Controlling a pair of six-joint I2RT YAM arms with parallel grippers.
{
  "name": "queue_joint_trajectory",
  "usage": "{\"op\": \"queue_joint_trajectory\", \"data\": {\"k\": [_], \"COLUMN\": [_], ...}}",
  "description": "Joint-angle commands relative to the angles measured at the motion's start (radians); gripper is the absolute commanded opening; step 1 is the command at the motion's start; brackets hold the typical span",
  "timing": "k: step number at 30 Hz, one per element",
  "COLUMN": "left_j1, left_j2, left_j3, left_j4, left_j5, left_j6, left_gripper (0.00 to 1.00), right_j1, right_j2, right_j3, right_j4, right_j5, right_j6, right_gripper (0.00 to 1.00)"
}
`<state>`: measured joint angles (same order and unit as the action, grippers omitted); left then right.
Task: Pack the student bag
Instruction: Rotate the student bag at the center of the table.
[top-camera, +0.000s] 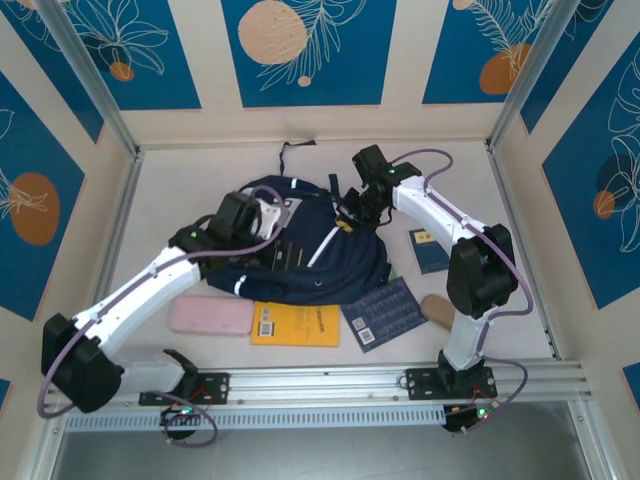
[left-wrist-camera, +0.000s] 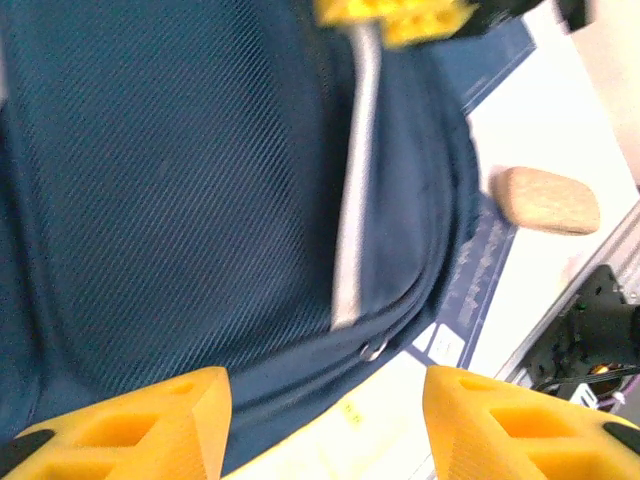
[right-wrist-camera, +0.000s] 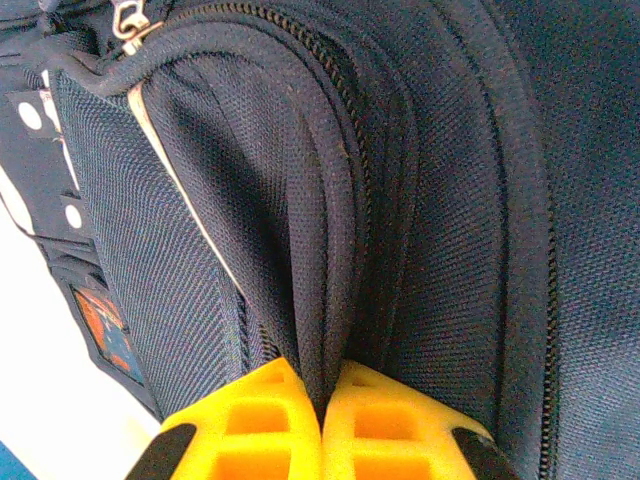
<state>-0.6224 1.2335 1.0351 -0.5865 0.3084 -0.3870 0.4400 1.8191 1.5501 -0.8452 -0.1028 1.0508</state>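
Note:
The student bag (top-camera: 300, 255) lies in the middle of the table, dark navy with a thin white stripe. My left gripper (top-camera: 262, 215) hovers over its middle, open; in the left wrist view its yellow fingers (left-wrist-camera: 150, 420) stand wide apart above the navy fabric (left-wrist-camera: 180, 190) with nothing between them. My right gripper (top-camera: 352, 210) is at the bag's upper right edge. In the right wrist view its fingertips (right-wrist-camera: 322, 400) are shut on a fold of the bag's fabric (right-wrist-camera: 330, 250) beside a zipper line.
In front of the bag lie a pink case (top-camera: 210, 316), a yellow book (top-camera: 296, 325) and a dark blue patterned notebook (top-camera: 385, 312). A small blue book (top-camera: 428, 250) and a tan oval piece (top-camera: 436, 308) lie to the right. Walls surround the table.

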Motion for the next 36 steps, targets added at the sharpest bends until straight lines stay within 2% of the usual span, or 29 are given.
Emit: {"op": "queue_joint_trajectory", "data": {"k": [1, 7, 13, 15, 19, 22, 26, 29, 31, 35, 36], "left_j1": [-0.003, 0.002, 0.003, 0.002, 0.005, 0.033, 0.077, 0.093, 0.097, 0.112, 0.121], "left_j2": [-0.03, -0.064, -0.08, -0.075, -0.073, -0.041, 0.068, 0.191, 0.244, 0.253, 0.24], "left_j3": [-0.11, -0.238, -0.251, -0.243, -0.195, -0.158, -0.092, 0.036, 0.142, 0.311, 0.329], "left_j4": [-0.072, -0.012, -0.015, -0.023, -0.048, -0.045, 0.032, 0.065, 0.061, 0.02, 0.008], "left_j5": [-0.116, -0.127, -0.157, -0.163, -0.209, -0.22, -0.176, -0.166, -0.217, -0.352, -0.382], "left_j6": [-0.089, -0.181, -0.167, -0.153, -0.132, -0.143, -0.154, -0.149, -0.136, -0.13, -0.126], "left_gripper": [0.52, 0.46, 0.4, 0.41, 0.53, 0.55, 0.55, 0.55, 0.55, 0.58, 0.59], "right_j1": [-0.023, -0.049, -0.07, -0.07, -0.071, -0.071, -0.078, -0.073, -0.062, 0.042, 0.069], "right_j2": [-0.001, -0.019, -0.082, -0.104, -0.145, -0.179, -0.241, -0.341, -0.419, -0.602, -0.617], "right_j3": [0.02, -0.005, -0.085, -0.103, -0.124, -0.134, -0.18, -0.259, -0.301, -0.391, -0.398], "right_j4": [-0.014, 0.013, 0.109, 0.13, 0.159, 0.176, 0.24, 0.323, 0.354, 0.33, 0.312], "right_j5": [-0.078, -0.189, -0.301, -0.317, -0.317, -0.29, -0.273, -0.189, -0.098, 0.253, 0.286], "right_j6": [-0.01, 0.056, 0.177, 0.206, 0.225, 0.234, 0.312, 0.417, 0.477, 0.586, 0.598], "right_gripper": [0.0, 0.0, 0.0, 0.0, 0.0, 0.0, 0.0, 0.0, 0.0, 0.0, 0.0]}}
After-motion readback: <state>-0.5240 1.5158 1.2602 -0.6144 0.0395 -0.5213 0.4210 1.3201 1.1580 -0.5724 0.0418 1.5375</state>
